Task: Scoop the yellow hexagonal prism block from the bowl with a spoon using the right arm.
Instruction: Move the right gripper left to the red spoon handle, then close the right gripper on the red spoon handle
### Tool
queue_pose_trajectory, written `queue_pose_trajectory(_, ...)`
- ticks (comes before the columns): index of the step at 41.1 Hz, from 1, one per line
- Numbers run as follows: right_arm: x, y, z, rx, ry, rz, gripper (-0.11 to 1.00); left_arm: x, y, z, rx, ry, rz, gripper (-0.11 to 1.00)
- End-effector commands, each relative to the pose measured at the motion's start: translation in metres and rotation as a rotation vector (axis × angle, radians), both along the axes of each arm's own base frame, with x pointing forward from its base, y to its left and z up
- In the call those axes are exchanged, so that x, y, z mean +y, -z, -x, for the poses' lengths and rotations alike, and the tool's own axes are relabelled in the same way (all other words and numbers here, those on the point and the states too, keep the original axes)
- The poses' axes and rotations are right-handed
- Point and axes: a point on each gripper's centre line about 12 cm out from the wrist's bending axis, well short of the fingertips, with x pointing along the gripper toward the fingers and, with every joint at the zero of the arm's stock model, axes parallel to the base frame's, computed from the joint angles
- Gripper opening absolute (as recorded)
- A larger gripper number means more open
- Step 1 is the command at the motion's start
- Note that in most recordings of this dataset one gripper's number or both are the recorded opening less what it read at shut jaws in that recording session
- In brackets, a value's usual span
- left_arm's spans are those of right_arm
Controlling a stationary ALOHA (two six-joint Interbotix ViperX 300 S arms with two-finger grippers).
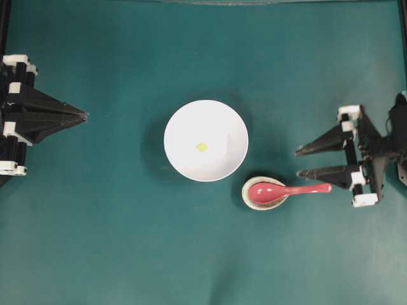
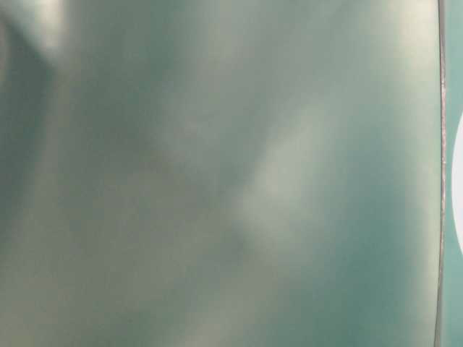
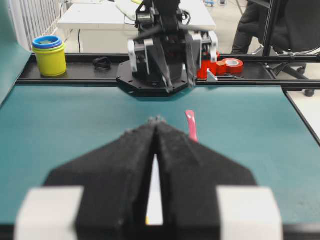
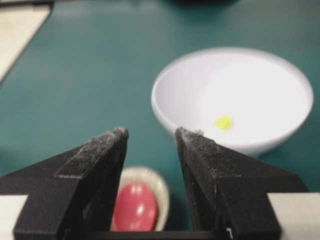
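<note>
The white bowl stands mid-table with the tiny yellow hexagonal prism block on its floor. To its lower right lies the red-pink spoon, scoop on a speckled rest and handle pointing right. My right gripper is open, its tips just above the handle's end and apart from it. From the right wrist I see the gripper open and empty, the spoon's scoop below it, and the bowl with the block ahead. My left gripper rests shut at the far left.
The small speckled spoon rest sits close to the bowl's lower right rim. Beyond the far table edge, the left wrist view shows stacked cups and a red tape roll. The table-level view is a teal blur.
</note>
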Motion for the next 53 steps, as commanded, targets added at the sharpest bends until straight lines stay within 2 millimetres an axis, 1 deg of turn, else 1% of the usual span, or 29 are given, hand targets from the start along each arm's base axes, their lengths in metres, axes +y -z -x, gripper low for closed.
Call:
queue_pose_trajectory(1,0.006,0.004,-0.004,-0.029,-0.012,-0.014,0.51,0.0,-0.008,-0.002,-0.025,-0.001,0.0,0.0)
queue_pose_trajectory(11,0.021,0.035,-0.009,0.017,-0.02,-0.036,0.51,0.0,-0.008,-0.002,-0.023,-0.001,0.0,0.0)
queue_pose_trajectory(19,0.03,0.056,-0.002,0.079,0.004,-0.035,0.51,0.0,-0.009,-0.002,-0.028,-0.001,0.0,0.0)
queue_pose_trajectory(26,0.034,0.066,0.004,0.119,0.009,-0.026,0.51,0.0,-0.008,-0.002,-0.026,-0.001,0.0,0.0)
queue_pose_trajectory(36,0.033,0.082,0.01,0.187,0.013,0.002,0.51,0.0,-0.008,-0.002,-0.025,-0.001,0.0,0.0)
queue_pose_trajectory(53,0.032,0.087,0.01,0.221,0.013,0.012,0.51,0.0,-0.008,-0.002,-0.028,-0.001,0.0,0.0)
